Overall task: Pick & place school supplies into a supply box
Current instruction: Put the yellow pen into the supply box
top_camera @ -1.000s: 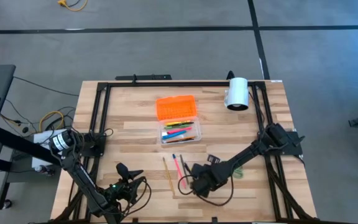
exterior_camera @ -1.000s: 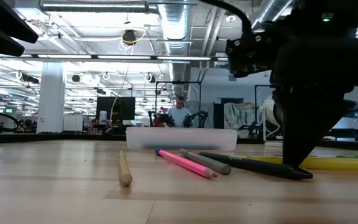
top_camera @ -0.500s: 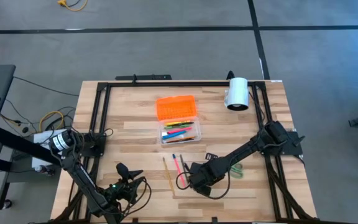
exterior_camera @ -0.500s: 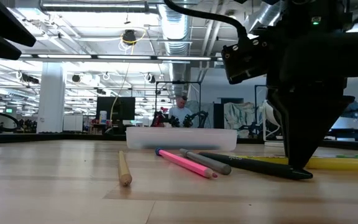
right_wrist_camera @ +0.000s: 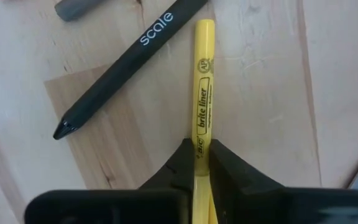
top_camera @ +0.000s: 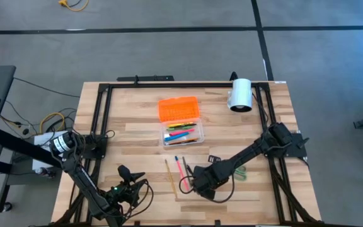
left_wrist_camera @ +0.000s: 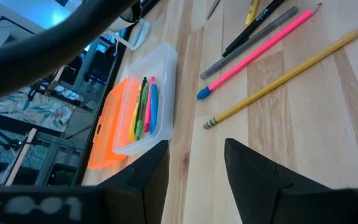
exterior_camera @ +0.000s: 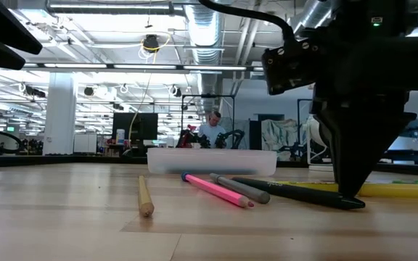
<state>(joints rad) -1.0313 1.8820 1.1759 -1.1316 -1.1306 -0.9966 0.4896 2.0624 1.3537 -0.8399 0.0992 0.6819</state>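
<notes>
**Grip on the yellow highlighter**

Right gripper [right_wrist_camera: 202, 163] pinched on yellow highlighter [right_wrist_camera: 202, 93] near the tabletop's front edge, pen's long axis running straight out between the fingers. Supply box [top_camera: 183, 135] farther back, mid-table. Left gripper [left_wrist_camera: 194, 180] spread, empty, front-left.

Floor: grey concrete [top_camera: 169, 57], crossed by dark seam lines; a yellow cable coil [top_camera: 73, 4] lies at the far edge. Light butcher-block wooden desk [top_camera: 144, 129] sits inside a black metal frame [top_camera: 169, 84]. Tangle of yellow and grey cables [top_camera: 46, 123] on the floor near the desk's left side. Beyond the desk: open hall, exposed silver ventilation ducts [exterior_camera: 202, 29], rows of strip lights [exterior_camera: 115, 67], white pillar [exterior_camera: 60, 112], dark monitors [exterior_camera: 138, 127]. One person [exterior_camera: 210, 129] stands far off among benches.
</notes>
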